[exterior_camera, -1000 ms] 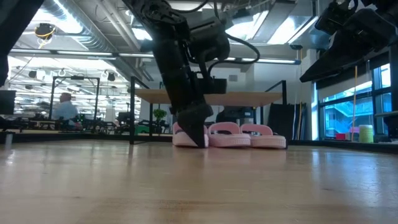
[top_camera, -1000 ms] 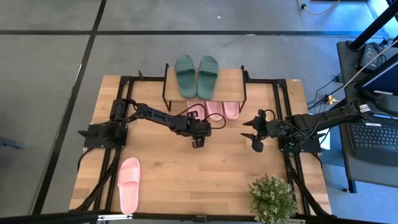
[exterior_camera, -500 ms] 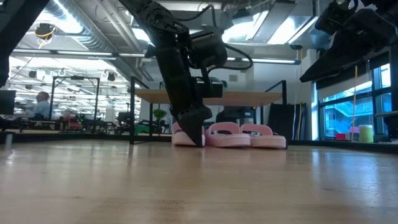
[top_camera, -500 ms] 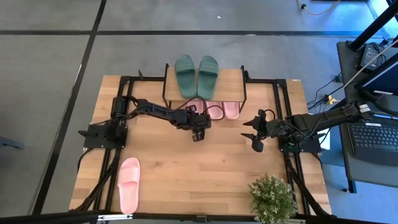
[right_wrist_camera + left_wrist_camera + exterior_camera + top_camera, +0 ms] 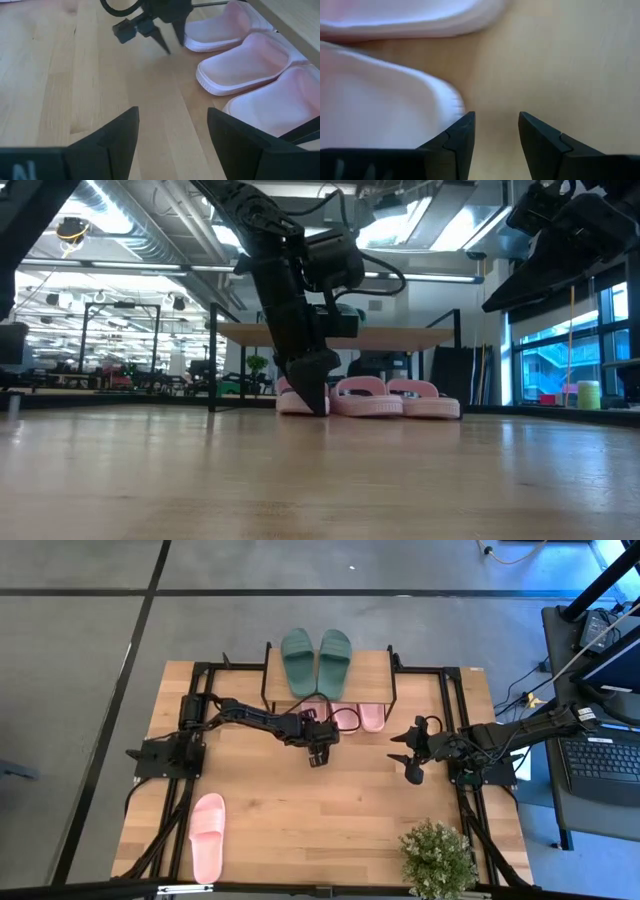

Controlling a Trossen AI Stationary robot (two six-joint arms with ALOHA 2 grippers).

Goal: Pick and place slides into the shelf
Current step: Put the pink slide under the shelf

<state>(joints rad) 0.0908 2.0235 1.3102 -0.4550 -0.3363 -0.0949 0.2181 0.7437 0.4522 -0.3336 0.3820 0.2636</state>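
- Three pink slides (image 5: pixel 345 717) sit side by side on the table (image 5: pixel 300 810) under the shelf (image 5: pixel 370 675); you can see them in a row in the low view too.
- Your dark green pair (image 5: pixel 317 661) lies on the shelf's plank top.
- One more pink slide (image 5: pixel 207 834) lies alone near the table's front left corner, well apart from the rest.
- Your left gripper (image 5: pixel 317 756) points down at the table just in front of the leftmost pink slide under the shelf; its jaws are slightly parted and hold nothing.
- Your right gripper (image 5: pixel 408 755) hangs above the table's right side, jaws spread wide and empty.
- You also have a potted plant (image 5: pixel 437 858) at the front right edge.
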